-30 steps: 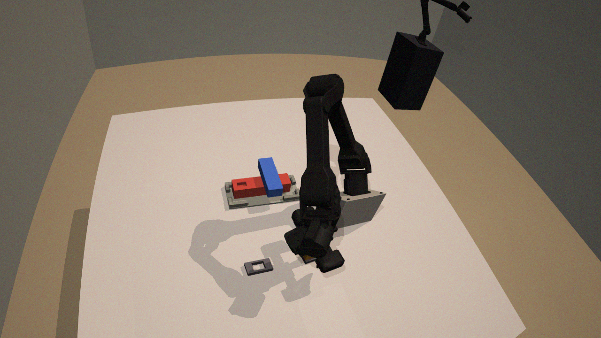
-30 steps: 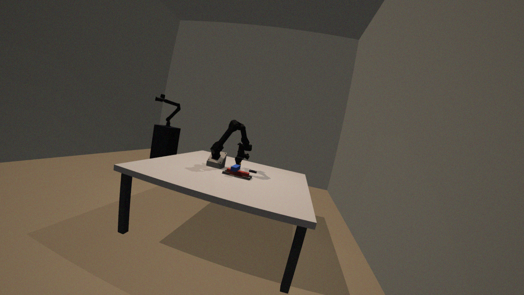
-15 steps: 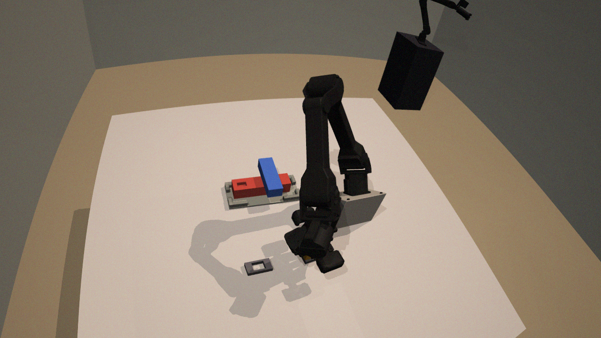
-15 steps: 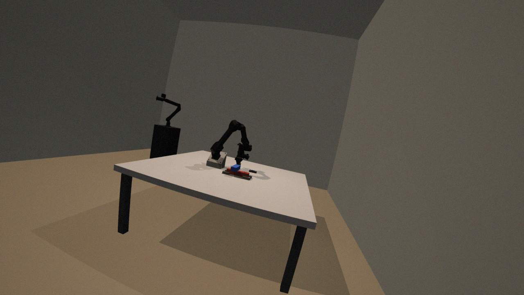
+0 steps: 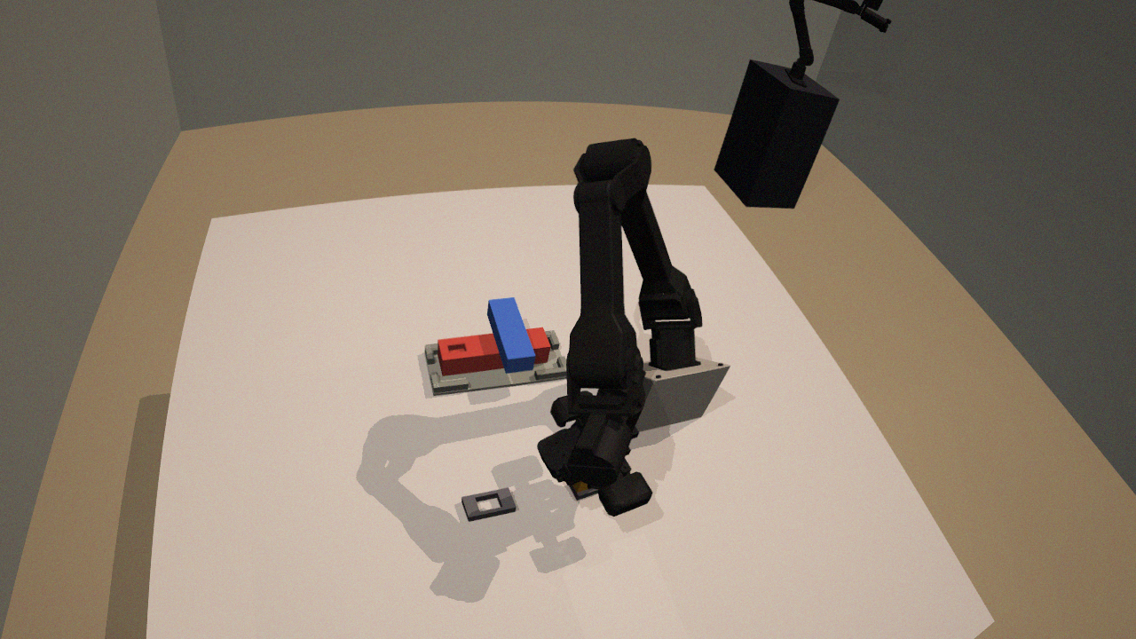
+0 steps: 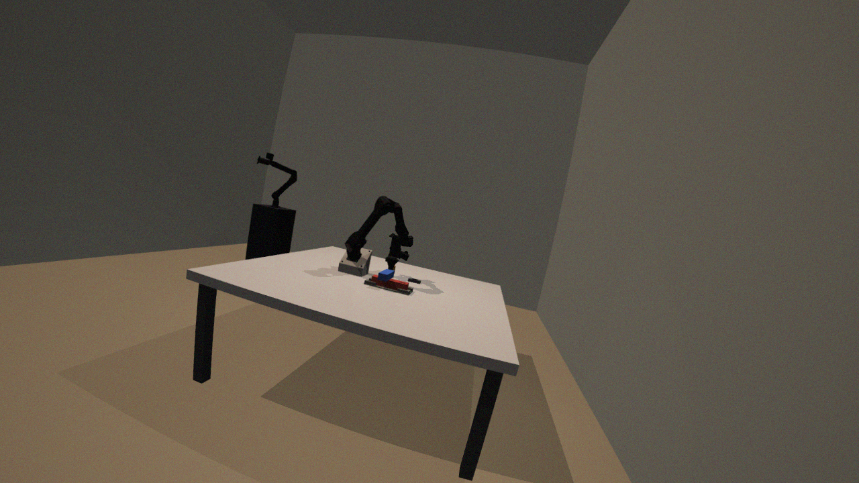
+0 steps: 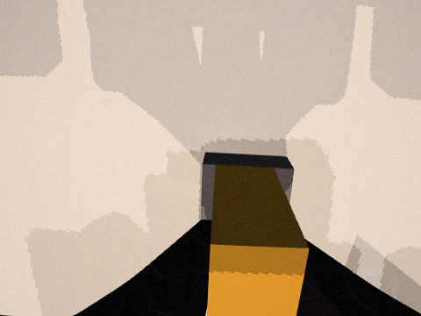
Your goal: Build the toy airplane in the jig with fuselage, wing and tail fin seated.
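The red fuselage [image 5: 475, 362] [image 6: 398, 284] lies in the grey cradle [image 5: 488, 384] and looks flat. The blue wing [image 5: 512, 335] [image 6: 386, 274] lies across its top; its tab is hidden. The tail socket [image 5: 456, 347] shows as an open hole near the fuselage's left end in the top view. The orange tail fin [image 7: 255, 294] [image 5: 581, 485] stands upright in a small dark holder [image 7: 247, 160] [image 5: 585, 495]. My gripper [image 7: 240, 234] [image 6: 391, 267] points down and is shut on the tail fin, one finger on each side. The arm hides most of the fin in the top view.
A dark rectangular holder [image 5: 508, 501] [image 6: 414, 280] with an open middle lies left of the gripper in the top view. The arm's grey base [image 5: 684, 397] stands behind to the right. A second arm on a black pedestal [image 5: 777, 135] [image 6: 270, 231] stands off the table.
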`<state>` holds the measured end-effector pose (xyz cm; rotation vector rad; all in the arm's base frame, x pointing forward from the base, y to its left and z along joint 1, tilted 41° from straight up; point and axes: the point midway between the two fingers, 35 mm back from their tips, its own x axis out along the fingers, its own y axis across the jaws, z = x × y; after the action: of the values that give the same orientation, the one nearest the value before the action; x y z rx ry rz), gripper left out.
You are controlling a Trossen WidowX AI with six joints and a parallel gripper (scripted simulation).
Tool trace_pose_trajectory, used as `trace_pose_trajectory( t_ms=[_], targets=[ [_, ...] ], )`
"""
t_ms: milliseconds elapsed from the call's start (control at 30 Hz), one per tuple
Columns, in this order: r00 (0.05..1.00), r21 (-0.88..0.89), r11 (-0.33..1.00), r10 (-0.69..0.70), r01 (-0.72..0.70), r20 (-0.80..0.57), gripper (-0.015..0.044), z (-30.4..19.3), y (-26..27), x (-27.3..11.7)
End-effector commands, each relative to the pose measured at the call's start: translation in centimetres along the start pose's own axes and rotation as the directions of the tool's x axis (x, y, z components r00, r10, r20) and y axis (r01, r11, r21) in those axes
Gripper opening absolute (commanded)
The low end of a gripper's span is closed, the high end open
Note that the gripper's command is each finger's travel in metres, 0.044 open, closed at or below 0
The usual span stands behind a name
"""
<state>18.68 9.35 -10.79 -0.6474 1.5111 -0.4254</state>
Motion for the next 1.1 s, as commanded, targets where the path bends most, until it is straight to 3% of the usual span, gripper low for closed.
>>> trace_pose_trajectory(
  t_ms=[0,1067],
  targets=[
    [0.999,-0.005,0.999,0.035,-0.035,0.02,0.0,0.6,0.6,-1.2],
    [1.0,-0.003,1.0,-0.002,0.002,-0.003,0.0,0.4,0.5,-10.4]
  ],
)
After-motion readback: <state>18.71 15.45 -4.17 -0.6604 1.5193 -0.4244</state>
